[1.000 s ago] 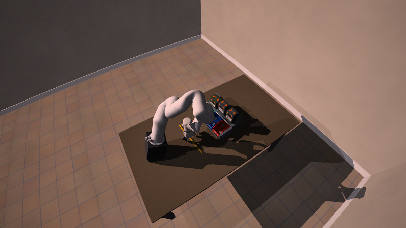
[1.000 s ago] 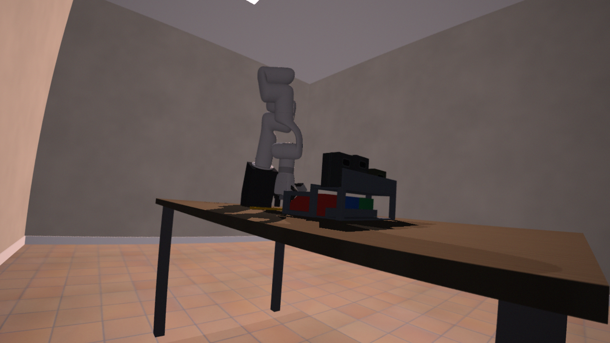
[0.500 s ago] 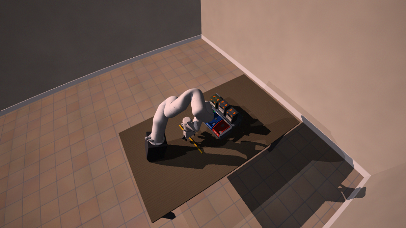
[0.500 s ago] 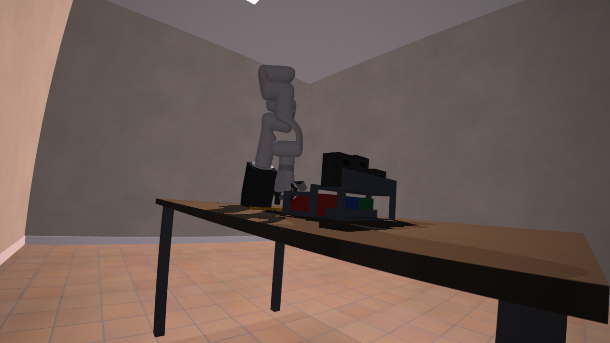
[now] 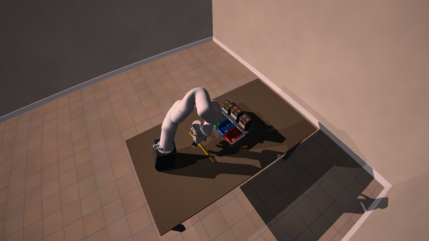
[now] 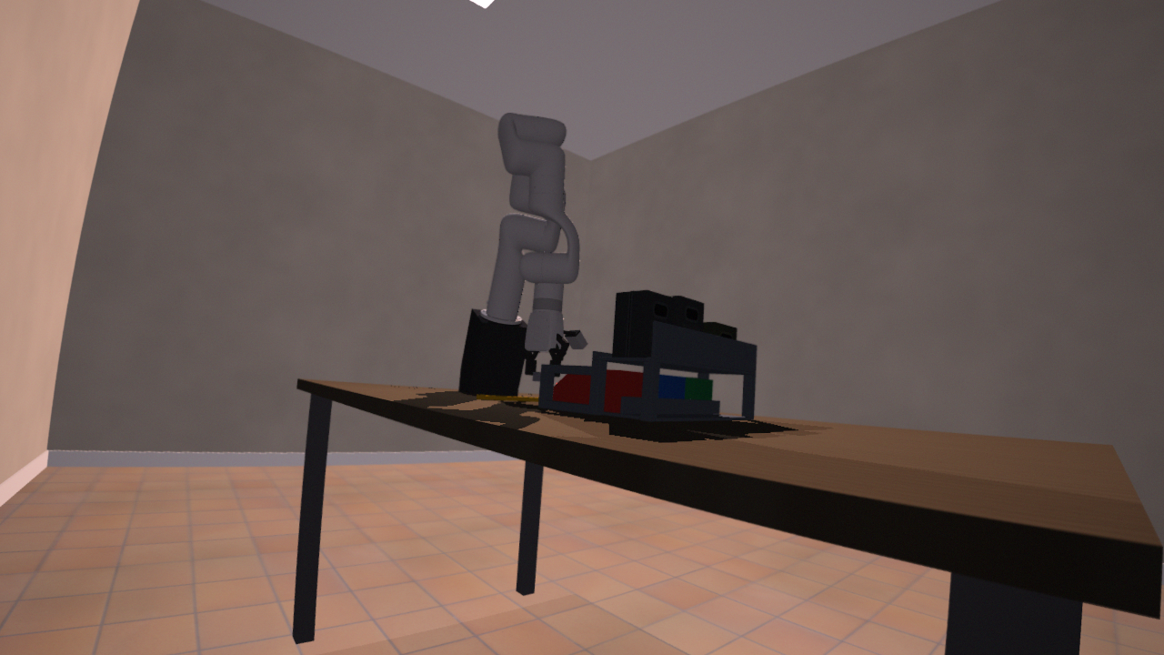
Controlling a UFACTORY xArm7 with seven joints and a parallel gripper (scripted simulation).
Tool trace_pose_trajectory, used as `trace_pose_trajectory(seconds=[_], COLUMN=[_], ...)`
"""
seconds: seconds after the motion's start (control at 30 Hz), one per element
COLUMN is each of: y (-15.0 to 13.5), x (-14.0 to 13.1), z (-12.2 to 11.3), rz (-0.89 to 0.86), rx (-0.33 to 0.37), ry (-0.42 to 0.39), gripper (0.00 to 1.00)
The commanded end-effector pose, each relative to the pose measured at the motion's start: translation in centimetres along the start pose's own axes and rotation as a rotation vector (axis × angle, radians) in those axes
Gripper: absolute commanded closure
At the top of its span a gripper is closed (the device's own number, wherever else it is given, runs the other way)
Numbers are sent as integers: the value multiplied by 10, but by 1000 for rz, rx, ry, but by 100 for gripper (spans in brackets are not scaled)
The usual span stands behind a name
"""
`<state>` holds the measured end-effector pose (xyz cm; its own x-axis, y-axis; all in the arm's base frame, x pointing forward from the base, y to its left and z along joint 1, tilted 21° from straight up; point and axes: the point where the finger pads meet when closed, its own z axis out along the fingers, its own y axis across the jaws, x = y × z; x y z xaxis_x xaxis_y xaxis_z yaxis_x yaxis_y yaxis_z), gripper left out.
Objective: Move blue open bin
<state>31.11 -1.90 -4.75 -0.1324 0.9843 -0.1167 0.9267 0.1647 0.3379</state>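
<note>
The blue open bin (image 5: 224,127) sits on the lower level of a dark shelf (image 5: 238,123), between a green bin (image 5: 218,123) and a red bin (image 5: 234,134). In the side view the blue bin (image 6: 671,386) shows as a small patch between the red bin (image 6: 597,387) and the green bin (image 6: 697,387). My gripper (image 6: 561,346) is open and empty. It hangs above the table just in front of the shelf's open side, apart from the bins. From above the gripper (image 5: 199,137) is mostly hidden under the wrist.
Three dark boxes with orange marks (image 5: 236,112) stand on the shelf's top level. A thin yellow strip (image 5: 201,147) lies on the table below the gripper. The arm's black base (image 5: 164,158) stands near the table's left edge.
</note>
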Motion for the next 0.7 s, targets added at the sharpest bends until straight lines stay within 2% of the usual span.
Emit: trace_pose_trajectory(seconds=[0.0,0.07,0.47,0.67], y=[1,1,1,1], x=[0,0,0,0], z=[-32,-54,-54,-82], rz=[-1,-1,-1,-1], rx=[-2,-2,-2,-2], ry=[-1,-1,-1,-1], gripper=[0,0,0,0])
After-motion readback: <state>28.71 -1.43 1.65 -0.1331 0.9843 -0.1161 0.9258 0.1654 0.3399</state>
